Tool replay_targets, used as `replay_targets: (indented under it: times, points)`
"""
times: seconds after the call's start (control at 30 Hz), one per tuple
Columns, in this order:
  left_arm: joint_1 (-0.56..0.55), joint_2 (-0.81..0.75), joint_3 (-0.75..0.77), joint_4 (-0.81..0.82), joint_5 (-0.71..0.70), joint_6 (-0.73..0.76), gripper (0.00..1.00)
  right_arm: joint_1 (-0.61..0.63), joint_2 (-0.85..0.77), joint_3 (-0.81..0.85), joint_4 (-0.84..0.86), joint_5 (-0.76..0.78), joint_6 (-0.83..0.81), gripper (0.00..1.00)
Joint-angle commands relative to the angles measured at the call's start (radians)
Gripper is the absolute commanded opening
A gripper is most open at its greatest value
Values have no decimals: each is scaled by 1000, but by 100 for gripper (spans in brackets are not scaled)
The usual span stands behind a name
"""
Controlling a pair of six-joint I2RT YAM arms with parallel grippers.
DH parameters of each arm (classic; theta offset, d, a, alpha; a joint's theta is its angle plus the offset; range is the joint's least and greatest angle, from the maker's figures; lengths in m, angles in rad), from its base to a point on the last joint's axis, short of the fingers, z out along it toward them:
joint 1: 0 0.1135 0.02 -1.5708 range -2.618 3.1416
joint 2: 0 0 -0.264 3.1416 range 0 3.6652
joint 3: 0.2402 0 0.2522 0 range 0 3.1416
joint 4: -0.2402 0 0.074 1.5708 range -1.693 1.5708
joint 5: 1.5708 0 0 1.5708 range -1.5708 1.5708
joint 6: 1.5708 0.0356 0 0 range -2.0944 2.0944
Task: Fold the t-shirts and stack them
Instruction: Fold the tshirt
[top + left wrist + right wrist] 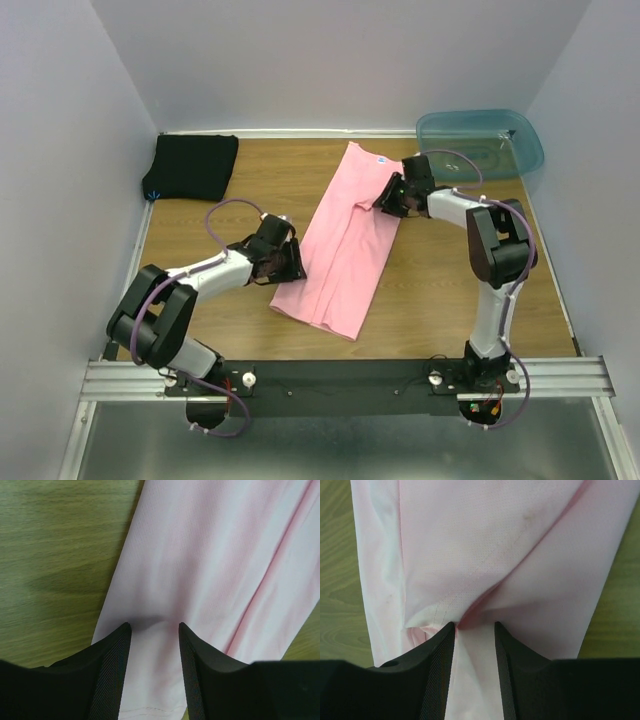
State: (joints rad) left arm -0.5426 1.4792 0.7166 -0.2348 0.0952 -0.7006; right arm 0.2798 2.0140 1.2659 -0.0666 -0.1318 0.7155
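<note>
The light pink t-shirt (345, 240) lies as a long strip folded lengthwise, running diagonally across the middle of the table, with its blue neck label (383, 158) at the far end. My left gripper (290, 262) is at its left edge near the hem. In the left wrist view it (155, 625) is open, with its tips on the pink cloth (210, 555). My right gripper (388, 196) is at the shirt's right edge near the collar end. It (475, 624) is open astride a raised fold of pink cloth (485, 540). The black t-shirt (195, 165) lies folded at the back left.
A translucent blue-green plastic bin (480, 140) stands at the back right corner, just behind my right arm. White walls close in the wooden table (450, 290) on three sides. A metal rail (340, 375) runs along the near edge.
</note>
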Motion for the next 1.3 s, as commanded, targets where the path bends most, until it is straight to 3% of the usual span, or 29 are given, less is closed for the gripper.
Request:
replay_targets:
  times: [0.0,0.2,0.3,0.5,0.6,0.73,0.9,1.03,1.17,1.27]
  points:
    - [-3,26,-88,29,86,-59,52,-4,106,84,19,55,-33,46]
    - [-62,0,-134,90,107,-247,49,-4,216,239,1,17,-192,47]
    - [-95,-19,-128,111,92,-315,54,-4,235,303,-25,0,-218,47]
    - [-106,-218,-76,-73,-87,-393,82,-2,79,274,-111,-65,-254,58]
    - [-109,-316,-19,-220,-222,-386,83,-1,-64,193,-197,-37,-263,67]
    - [-123,-387,9,-354,-252,-330,83,21,-256,14,-304,9,-251,75]
    - [-149,-421,-38,-425,-186,-241,83,116,-486,-242,-447,99,-166,74]
    - [-161,-422,-74,-423,-132,-211,82,273,-665,-472,-542,162,-39,73]
    - [-172,-410,-83,-396,-111,-203,82,372,-820,-603,-576,179,145,65]
    - [-181,-395,-80,-374,-100,-204,82,423,-840,-631,-581,170,214,62]
